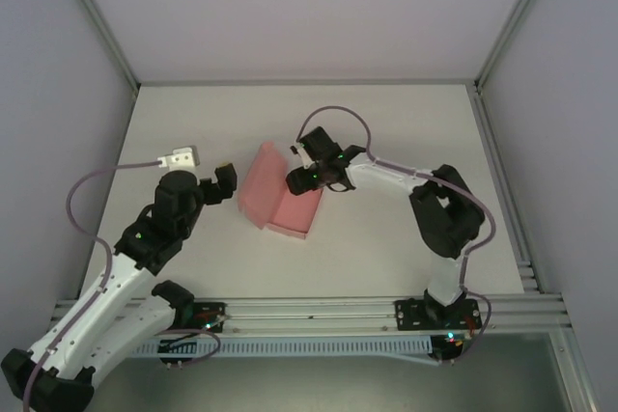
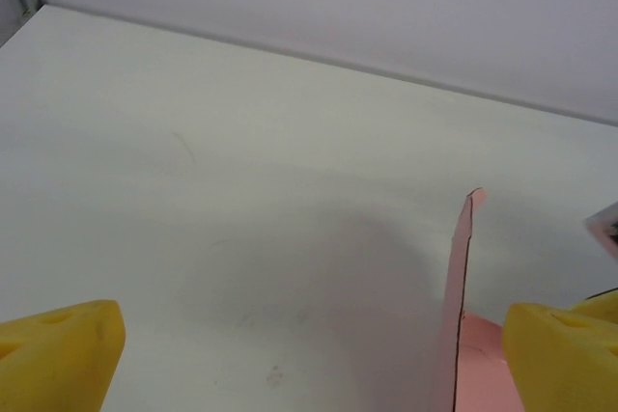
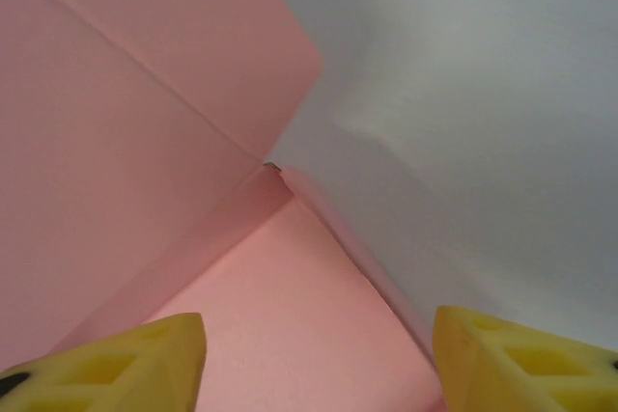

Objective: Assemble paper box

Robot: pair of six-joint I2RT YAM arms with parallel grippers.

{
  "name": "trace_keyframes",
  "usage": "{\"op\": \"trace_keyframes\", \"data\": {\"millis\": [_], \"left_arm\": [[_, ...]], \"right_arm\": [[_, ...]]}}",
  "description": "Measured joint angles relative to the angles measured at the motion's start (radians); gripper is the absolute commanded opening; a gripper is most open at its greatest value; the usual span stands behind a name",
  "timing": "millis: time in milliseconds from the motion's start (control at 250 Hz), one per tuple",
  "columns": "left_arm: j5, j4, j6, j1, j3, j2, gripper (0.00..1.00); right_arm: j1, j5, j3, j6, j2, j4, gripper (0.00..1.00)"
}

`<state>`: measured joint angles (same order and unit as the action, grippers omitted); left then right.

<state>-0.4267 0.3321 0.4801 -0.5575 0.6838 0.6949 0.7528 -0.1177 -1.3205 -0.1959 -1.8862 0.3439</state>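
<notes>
From the top camera I see the paper box (image 1: 282, 202) lying near the middle of the white bench (image 1: 406, 123), between the two arms. It is a shallow pink tray with its lid flap (image 1: 259, 180) raised along its left side. My left hand (image 1: 205, 168) sits just to the left of the box, apart from it, its fingers spread wide and holding nothing. My right hand (image 1: 311, 176) hangs over the far right end of the tray, tipped down toward it; from up here I cannot tell how far its fingers stand apart. On the left wrist camera the left hand (image 2: 309, 359) shows its two yellow fingertips (image 2: 60, 354) at the bottom corners, wide apart, with bare bench (image 2: 212, 142) between them. The box (image 2: 462, 277) appears edge-on as a thin upright pink flap just inside the right-side tip, and I cannot say whether they touch. On the right wrist camera the right hand (image 3: 319, 373) looks straight into the box (image 3: 145, 123) — pink floor below, the tall flap on the left, a low side wall running down toward the right-side fingertip (image 3: 521, 364). These fingers stand clearly parted and clamp nothing; that tip sits close beside the low wall, contact unclear.
</notes>
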Motion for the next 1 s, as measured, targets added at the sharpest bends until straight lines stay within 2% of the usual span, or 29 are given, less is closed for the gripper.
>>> {"op": "trace_keyframes", "data": {"millis": [236,339,403,487,595,807,998], "left_arm": [[-0.012,0.021,0.039,0.000,-0.005,-0.009,1.00],[-0.012,0.021,0.039,0.000,-0.006,-0.006,1.00],[-0.012,0.022,0.039,0.000,-0.006,-0.002,1.00],[-0.013,0.023,0.039,0.001,-0.006,0.004,1.00],[-0.018,0.025,0.043,0.002,-0.006,0.013,1.00],[-0.018,0.029,0.058,0.002,-0.006,0.045,1.00],[-0.003,0.029,0.065,0.002,-0.005,0.100,1.00]], "right_arm": [[0.000,0.005,-0.114,0.064,-0.112,0.064,0.52],[0.000,0.010,-0.117,0.074,-0.117,0.075,0.33],[0.000,0.014,-0.117,0.077,-0.117,0.077,0.16],[0.000,0.027,-0.117,0.060,-0.117,0.077,0.07],[0.005,0.077,-0.103,0.023,-0.110,0.057,0.00],[0.030,0.270,0.045,-0.247,0.009,0.060,0.00],[0.057,0.388,0.142,-0.484,0.109,0.141,0.00]]}}
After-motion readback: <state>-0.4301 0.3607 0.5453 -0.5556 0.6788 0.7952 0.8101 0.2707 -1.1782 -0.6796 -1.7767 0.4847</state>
